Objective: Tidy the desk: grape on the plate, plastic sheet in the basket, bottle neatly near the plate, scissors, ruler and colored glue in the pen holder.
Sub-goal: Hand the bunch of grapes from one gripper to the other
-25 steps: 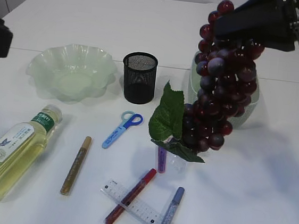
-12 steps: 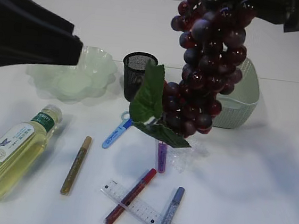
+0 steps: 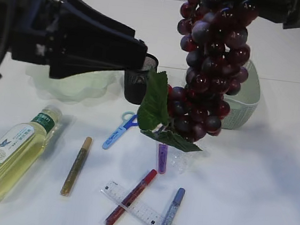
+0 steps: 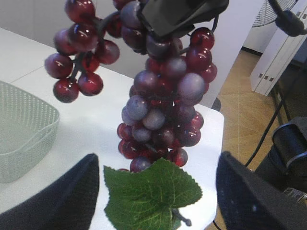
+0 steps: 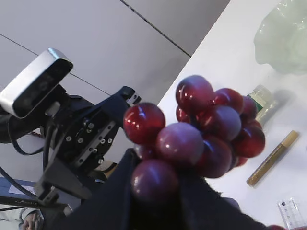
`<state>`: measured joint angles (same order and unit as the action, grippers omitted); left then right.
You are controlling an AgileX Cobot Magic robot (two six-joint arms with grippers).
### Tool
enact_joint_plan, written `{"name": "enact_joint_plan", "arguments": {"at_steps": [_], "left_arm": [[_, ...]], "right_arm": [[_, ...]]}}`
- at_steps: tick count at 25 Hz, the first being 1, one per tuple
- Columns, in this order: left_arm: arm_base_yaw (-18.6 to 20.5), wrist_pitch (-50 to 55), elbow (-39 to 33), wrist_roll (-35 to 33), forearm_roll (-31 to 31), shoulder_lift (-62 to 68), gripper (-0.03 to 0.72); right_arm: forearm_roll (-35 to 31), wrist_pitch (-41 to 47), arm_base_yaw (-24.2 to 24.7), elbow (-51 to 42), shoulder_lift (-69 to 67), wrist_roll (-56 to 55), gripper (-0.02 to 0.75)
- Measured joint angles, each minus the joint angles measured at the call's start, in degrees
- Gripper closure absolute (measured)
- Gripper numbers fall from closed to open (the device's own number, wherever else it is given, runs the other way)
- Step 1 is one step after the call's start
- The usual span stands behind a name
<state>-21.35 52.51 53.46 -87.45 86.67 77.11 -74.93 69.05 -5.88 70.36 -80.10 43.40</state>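
White counter (image 3: 272, 174) lies bare along its right edge; right pincer (image 4: 180, 14) pinches the grape (image 3: 208, 70) aloft, left pincer (image 4: 153, 191) spread.

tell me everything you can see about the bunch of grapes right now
The bunch of grapes is a long cluster of glossy dark red and purple balls, plastic-looking, with green leaves at its lower end. It hangs in the air above the table, held from the top by the right gripper, whose fingers are closed on its upper grapes. It hangs in front of the pale green basket and touches nothing else. The left gripper is open to the left of it, coming toward it.
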Motion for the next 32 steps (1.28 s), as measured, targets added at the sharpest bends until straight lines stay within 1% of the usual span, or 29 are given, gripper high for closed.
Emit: {"name": "enact_joint_plan", "arguments": {"at_steps": [5, 9, 13, 20, 23, 28, 32], "left_arm": [[-3.73, -1.28, 0.56, -4.07, 4.55, 4.34, 0.134], [-5.34, -1.66, 1.62, -7.53, 8.32, 6.87, 0.134], [-6.73, -2.04, 3.23, -9.23, 10.81, 9.26, 0.133], [-9.44, -2.33, 6.10, -10.04, 12.49, 12.71, 0.133], [-9.63, -2.37, 6.36, -10.28, 13.72, 13.67, 0.126], [-9.63, -1.56, 6.36, -10.41, 14.26, 15.24, 0.077], [-10.17, -1.29, 6.44, -10.45, 14.48, 15.34, 0.066]], "right_arm": [[-0.12, 0.00, 0.00, 0.00, 0.00, 0.82, 0.586], [-0.85, 0.00, 0.00, 0.00, 0.00, 1.57, 0.586], [-1.65, 0.00, 0.00, 0.00, 0.00, 2.51, 0.586], [-2.05, 0.10, 0.00, 0.00, 0.00, 4.31, 0.586], [-2.85, 0.10, 0.00, 0.00, 0.00, 4.94, 0.586], [-3.38, 0.10, 0.00, 0.00, 0.03, 5.31, 0.586], [-3.48, 0.10, 0.00, 0.00, 0.03, 5.57, 0.586]]}}
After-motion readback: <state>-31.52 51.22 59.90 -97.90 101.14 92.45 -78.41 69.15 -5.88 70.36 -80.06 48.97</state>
